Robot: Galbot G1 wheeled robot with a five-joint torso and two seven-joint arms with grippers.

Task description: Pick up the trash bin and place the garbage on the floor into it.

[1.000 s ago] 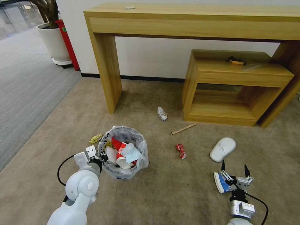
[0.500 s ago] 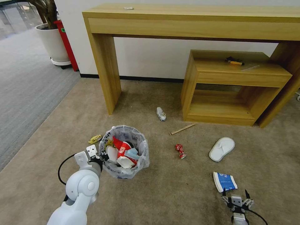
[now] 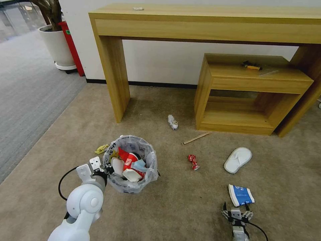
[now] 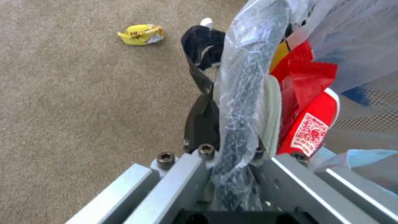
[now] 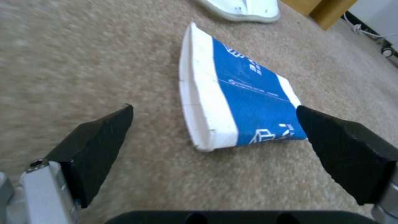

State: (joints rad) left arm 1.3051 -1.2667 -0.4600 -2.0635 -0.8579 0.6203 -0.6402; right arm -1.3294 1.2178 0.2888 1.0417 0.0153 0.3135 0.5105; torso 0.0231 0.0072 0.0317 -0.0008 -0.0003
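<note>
The beige short-pile carpet [image 3: 187, 201] takes up most of the scene, with a long light-wood console table [image 3: 207, 20] against the wall and a smaller light-wood open shelf unit [image 3: 247, 97] tucked under it. The small round trash bin lined with crinkled clear plastic [image 3: 132, 182] sits in front of the robot on its left side, stuffed with red and white wrappers and cups. The left gripper [image 3: 106, 169] is clamped on the bin's near rim; in the left wrist view the plastic-wrapped rim [image 4: 240, 102] runs right between the fingers [image 4: 203, 112].

Loose stuff on the carpet: a white slipper [image 3: 238, 159], a flattened blue-and-white paper cup [image 3: 241, 195], a thin wooden stick [image 3: 196, 138], a crumpled red wrapper [image 3: 193, 162], a small white bottle [image 3: 173, 122], and a yellow wrapper [image 3: 101, 148] just beside the bin.

The right gripper [image 3: 236, 211] is low near the frame bottom, fingers spread wide and holding nothing. The flattened cup [image 5: 236, 102] lies just ahead of the black fingertips [image 5: 99, 140], nearer the right one, not touching.
</note>
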